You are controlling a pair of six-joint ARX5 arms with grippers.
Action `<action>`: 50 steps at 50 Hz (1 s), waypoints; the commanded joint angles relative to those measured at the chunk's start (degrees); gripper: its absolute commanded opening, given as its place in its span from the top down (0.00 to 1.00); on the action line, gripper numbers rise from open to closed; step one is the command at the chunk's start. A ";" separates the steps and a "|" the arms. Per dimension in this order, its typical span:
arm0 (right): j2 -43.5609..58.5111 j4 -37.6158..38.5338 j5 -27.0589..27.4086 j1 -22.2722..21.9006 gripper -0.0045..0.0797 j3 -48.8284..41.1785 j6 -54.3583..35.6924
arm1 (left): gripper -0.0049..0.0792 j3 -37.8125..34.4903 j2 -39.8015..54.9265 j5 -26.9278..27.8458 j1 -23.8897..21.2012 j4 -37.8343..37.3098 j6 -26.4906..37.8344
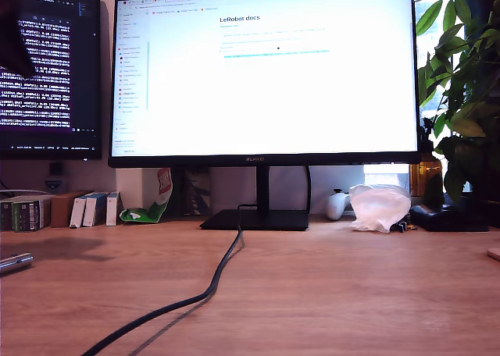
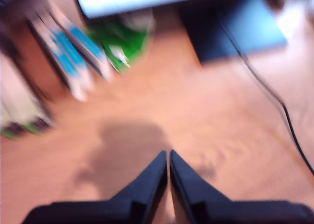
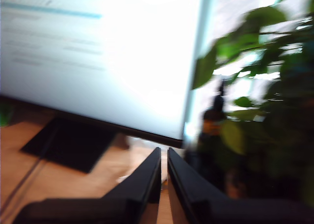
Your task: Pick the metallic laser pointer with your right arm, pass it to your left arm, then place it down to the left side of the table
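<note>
The metallic laser pointer is lying on the tabletop at its edge on the exterior view's left. The first hand and second hand are being held closed, empty. Task judged finished; retreat is being called for.

Table front lies open across the exterior view's right. Black cable crosses mid-desk (snag line); monitor stand, boxes, plant wall off the back.
</note>
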 commanded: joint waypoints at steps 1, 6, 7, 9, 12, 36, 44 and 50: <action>-1.64 1.11 0.63 -0.04 0.96 -3.04 0.24 | 0.97 -4.37 -2.34 -0.66 0.07 2.82 -0.74; -5.75 1.46 1.68 -0.07 0.96 -7.04 0.70 | 0.97 -10.21 -7.80 -1.73 0.07 7.72 -2.05; -6.60 1.60 1.97 -0.07 0.96 -7.98 0.87 | 0.97 -11.52 -8.87 -2.05 0.07 8.96 -2.05; -8.28 2.25 3.06 -0.07 0.96 -10.01 1.11 | 0.97 -13.90 -10.93 -2.49 0.07 11.15 -2.12; -10.91 4.15 4.42 -0.07 0.96 -12.81 2.12 | 0.97 -17.22 -13.66 -3.17 0.07 13.70 -2.58; -24.83 4.90 10.03 -0.02 0.96 -17.42 6.29 | 0.97 -24.59 -24.87 -3.39 0.11 17.42 -6.45; -26.08 4.85 10.25 -0.02 0.96 -17.55 8.57 | 0.97 -25.16 -25.00 -3.63 0.11 19.30 -11.91; -28.15 7.96 10.25 -0.02 0.96 -19.04 7.21 | 0.97 -26.67 -26.25 -5.60 0.04 23.63 -11.56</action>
